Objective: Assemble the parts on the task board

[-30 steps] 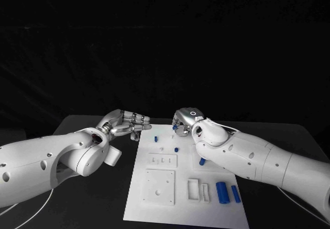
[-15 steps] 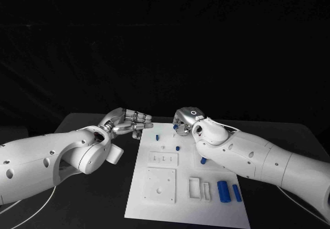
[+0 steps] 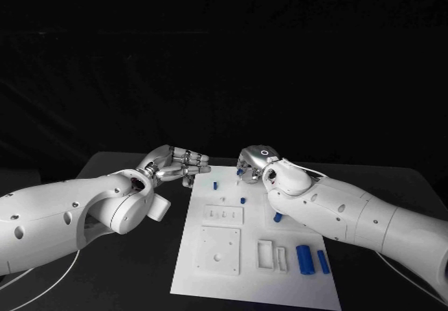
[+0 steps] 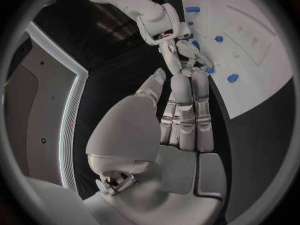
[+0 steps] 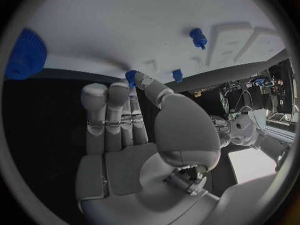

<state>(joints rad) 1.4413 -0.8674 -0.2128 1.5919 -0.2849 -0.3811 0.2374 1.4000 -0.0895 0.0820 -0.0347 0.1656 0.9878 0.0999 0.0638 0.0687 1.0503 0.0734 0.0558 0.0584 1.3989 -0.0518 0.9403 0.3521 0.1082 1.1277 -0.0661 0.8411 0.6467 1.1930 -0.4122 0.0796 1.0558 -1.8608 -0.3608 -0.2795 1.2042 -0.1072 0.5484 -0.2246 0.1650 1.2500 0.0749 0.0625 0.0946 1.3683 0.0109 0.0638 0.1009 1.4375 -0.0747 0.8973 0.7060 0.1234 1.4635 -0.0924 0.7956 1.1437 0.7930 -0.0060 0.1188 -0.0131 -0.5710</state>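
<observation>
Black surface (image 3: 122, 272) and dark backdrop surround the white task board (image 3: 252, 259), which lies in the middle, its long side running away from the robot. On the board's near right part two blue cylinders (image 3: 304, 259) lie side by side, next to white rectangular blocks (image 3: 265, 254). Further back, small blue parts (image 3: 217, 185) stand or lie near the board's far end, one beside the right arm at (image 3: 277, 218).

Over the board's far right corner, the right robot hand (image 3: 250, 167) points down with its fingers curled; in the right wrist view its thumb and a fingertip (image 5: 139, 80) meet at a small blue part (image 5: 130, 77) at the board's edge, apparently pinching it. A larger blue ridged part (image 5: 26, 54) sits nearby on the board.

Just off the board's far left corner, the left robot hand (image 3: 177, 165) hovers with its fingers (image 4: 187, 105) straight and close together, thumb apart, holding nothing.
</observation>
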